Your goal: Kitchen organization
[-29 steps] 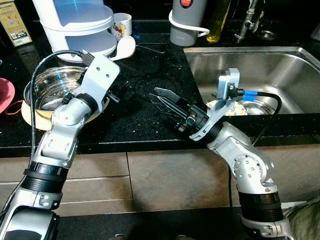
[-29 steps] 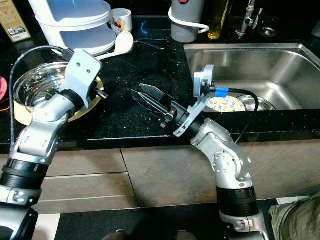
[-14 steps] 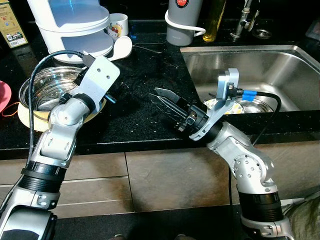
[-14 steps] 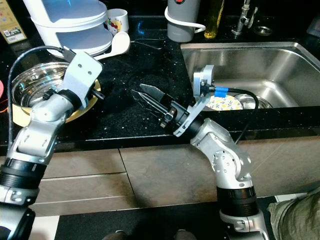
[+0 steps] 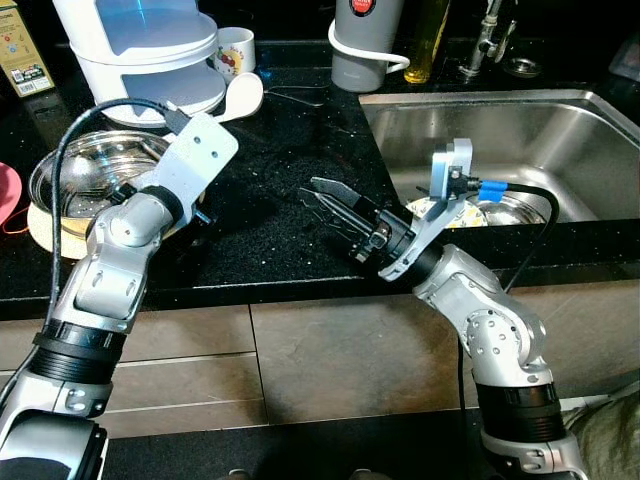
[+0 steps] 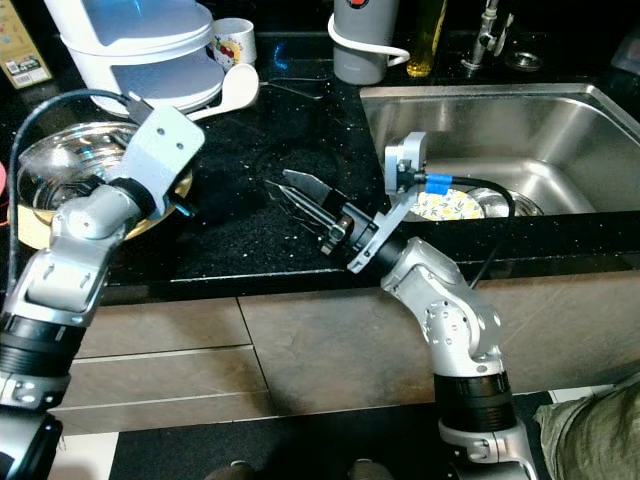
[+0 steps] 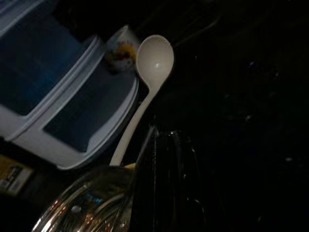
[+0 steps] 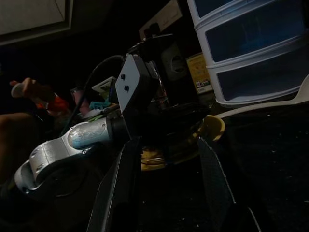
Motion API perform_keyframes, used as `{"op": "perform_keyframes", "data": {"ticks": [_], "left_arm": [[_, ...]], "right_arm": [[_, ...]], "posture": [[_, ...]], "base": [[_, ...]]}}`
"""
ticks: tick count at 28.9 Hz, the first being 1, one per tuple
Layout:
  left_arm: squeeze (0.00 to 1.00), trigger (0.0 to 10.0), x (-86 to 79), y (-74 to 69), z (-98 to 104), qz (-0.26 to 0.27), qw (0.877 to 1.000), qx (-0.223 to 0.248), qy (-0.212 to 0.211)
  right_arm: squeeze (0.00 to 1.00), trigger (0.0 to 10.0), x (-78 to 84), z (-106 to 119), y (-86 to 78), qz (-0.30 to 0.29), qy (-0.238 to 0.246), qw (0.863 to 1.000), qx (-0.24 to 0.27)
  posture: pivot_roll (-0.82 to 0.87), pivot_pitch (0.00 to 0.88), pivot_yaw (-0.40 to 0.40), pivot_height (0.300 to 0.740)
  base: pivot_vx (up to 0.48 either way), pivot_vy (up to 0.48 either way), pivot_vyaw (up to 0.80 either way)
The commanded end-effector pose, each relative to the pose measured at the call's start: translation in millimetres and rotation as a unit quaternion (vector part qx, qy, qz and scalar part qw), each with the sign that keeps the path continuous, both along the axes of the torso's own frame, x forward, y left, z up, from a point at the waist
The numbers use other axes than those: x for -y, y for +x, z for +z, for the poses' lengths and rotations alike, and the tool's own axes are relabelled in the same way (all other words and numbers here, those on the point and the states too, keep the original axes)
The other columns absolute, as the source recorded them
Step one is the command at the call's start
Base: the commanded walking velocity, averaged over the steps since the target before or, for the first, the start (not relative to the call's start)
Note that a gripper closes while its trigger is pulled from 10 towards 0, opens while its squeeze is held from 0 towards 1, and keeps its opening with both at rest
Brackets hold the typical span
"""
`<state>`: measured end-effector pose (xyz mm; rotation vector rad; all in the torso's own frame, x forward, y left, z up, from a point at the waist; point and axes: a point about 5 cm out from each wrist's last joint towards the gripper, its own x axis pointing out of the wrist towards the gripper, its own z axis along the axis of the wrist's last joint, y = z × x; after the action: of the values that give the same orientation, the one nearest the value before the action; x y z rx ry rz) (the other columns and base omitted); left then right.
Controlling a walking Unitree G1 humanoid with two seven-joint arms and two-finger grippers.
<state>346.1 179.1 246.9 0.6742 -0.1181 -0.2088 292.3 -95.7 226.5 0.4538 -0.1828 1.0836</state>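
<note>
Worktop [image 5: 270, 230] is black speckled stone, and we've got both arms out over it. Our right pincer [image 5: 325, 195] hovers well above the stone beside the sink [image 5: 560, 140], fingers spread apart with nothing between them. Our left pincer [image 7: 166, 193] sits at the edge of the steel bowl [image 5: 85, 180], which rests on a yellow plate [image 5: 45, 235]; we can't tell how far its fingers are open. A white ladle [image 5: 240, 95] lies near the white plastic drawer unit [image 5: 150, 50], touching it, with a small printed cup [image 5: 235, 47] just behind. A patterned plate [image 5: 465, 215] lies down in the sink.
</note>
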Motion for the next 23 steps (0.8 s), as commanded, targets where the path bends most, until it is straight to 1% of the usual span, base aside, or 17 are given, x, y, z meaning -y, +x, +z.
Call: {"op": "perform_keyframes", "data": {"ticks": [1, 2, 4, 5, 6, 13, 15, 18, 19, 21, 22, 23], "left_arm": [[0.00, 0.0, -1.5, 1.3, -16.2, 0.006, 0.999, -0.040, 0.003], [0.00, 0.0, -1.2, 1.5, -15.2, 0.006, 0.999, -0.038, 0.002], [0.00, 0.0, 0.9, 2.1, -4.8, 0.006, 1.000, -0.021, -0.015], [0.00, 0.0, 0.9, 2.1, -4.8, 0.006, 1.000, -0.021, -0.015], [0.00, 0.0, 2.0, 1.8, 2.8, 0.004, 1.000, -0.009, -0.029], [0.00, 0.0, 4.0, -1.6, 16.7, 0.001, 0.999, 0.014, -0.043], [0.00, 0.0, 5.6, -3.4, 24.9, -0.002, 0.998, 0.030, -0.054], [0.00, 0.0, 9.2, -7.4, 45.3, -0.016, 0.994, 0.068, -0.081], [0.00, 0.0, 9.2, -7.4, 45.3, -0.016, 0.994, 0.068, -0.081], [0.00, 0.0, 10.3, -11.5, 63.9, -0.027, 0.988, 0.102, -0.111], [0.00, 0.0, 10.3, -11.5, 63.9, -0.027, 0.988, 0.102, -0.111], [0.00, 0.0, 10.5, -13.7, 71.6, -0.032, 0.985, 0.117, -0.124]], "right_arm": [[0.00, 10.0, 1.8, 1.5, 1.5, -0.007, 0.001, 1.000, 0.005], [0.00, 10.0, 1.8, 1.4, 1.6, -0.007, 0.001, 1.000, 0.005], [0.00, 10.0, 1.2, 1.0, 2.1, -0.007, 0.000, 1.000, 0.005], [0.00, 10.0, 1.2, 1.0, 2.1, -0.007, 0.000, 1.000, 0.005], [0.00, 10.0, 0.6, 1.0, 2.2, -0.007, -0.001, 1.000, 0.006], [0.00, 10.0, 0.2, 0.9, 2.6, -0.008, -0.001, 1.000, 0.006], [0.00, 10.0, 0.0, 0.9, 2.8, -0.008, -0.002, 1.000, 0.006], [0.00, 10.0, -0.6, 1.1, 3.1, -0.009, -0.001, 1.000, 0.006], [0.00, 10.0, -0.6, 1.1, 3.1, -0.009, -0.001, 1.000, 0.006], [0.00, 10.0, -1.3, 1.5, 3.7, -0.009, 0.002, 1.000, 0.006], [0.00, 10.0, -1.3, 1.5, 3.7, -0.009, 0.002, 1.000, 0.006], [0.00, 10.0, -1.6, 1.7, 4.0, -0.009, 0.004, 1.000, 0.006]], "posture": [[-0.01, 0.064, -0.027, 0.732], [-0.01, 0.064, -0.027, 0.732], [-0.01, 0.061, -0.027, 0.732], [-0.01, 0.061, -0.027, 0.732], [-0.01, 0.059, -0.027, 0.732], [-0.01, 0.056, -0.027, 0.732], [-0.01, 0.059, -0.030, 0.732], [-0.01, 0.056, -0.031, 0.732], [-0.01, 0.056, -0.031, 0.732], [-0.01, 0.059, -0.032, 0.732], [-0.01, 0.059, -0.032, 0.732], [-0.01, 0.059, -0.033, 0.732]], "base": [[0.000, 0.000, 0.00], [0.000, 0.000, 0.00], [0.000, 0.000, 0.00], [0.000, 0.000, 0.00], [0.000, 0.000, 0.00], [0.000, 0.000, 0.00], [0.000, 0.000, 0.00], [0.000, 0.000, 0.00], [0.000, 0.000, 0.00], [0.000, 0.000, 0.00], [0.000, 0.000, 0.00], [0.000, 0.000, 0.00]]}}
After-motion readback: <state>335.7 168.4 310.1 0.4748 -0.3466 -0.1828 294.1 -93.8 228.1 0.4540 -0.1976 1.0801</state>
